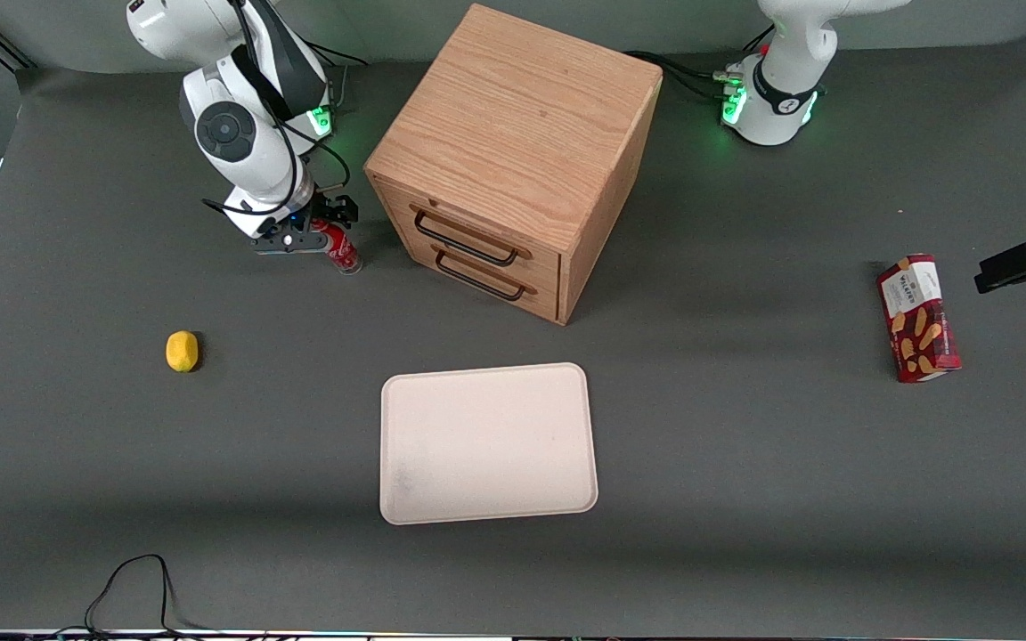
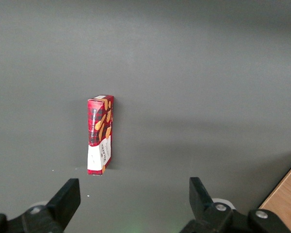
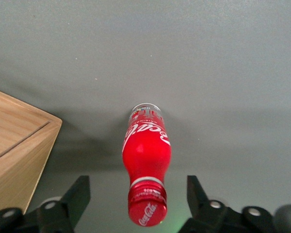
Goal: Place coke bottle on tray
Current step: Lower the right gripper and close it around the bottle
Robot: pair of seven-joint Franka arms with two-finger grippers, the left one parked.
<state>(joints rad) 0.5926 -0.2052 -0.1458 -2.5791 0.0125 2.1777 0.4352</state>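
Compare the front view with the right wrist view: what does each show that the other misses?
Only the front view shows the tray, bare and nearer the camera than the wooden cabinet, the yellow lump and the red biscuit box. Only the right wrist view shows the two fingers standing apart on either side of the coke bottle without touching it, and its cap lettering. Both show the gripper open around the bottle, which stands on the table beside the cabinet, not yet on the tray.
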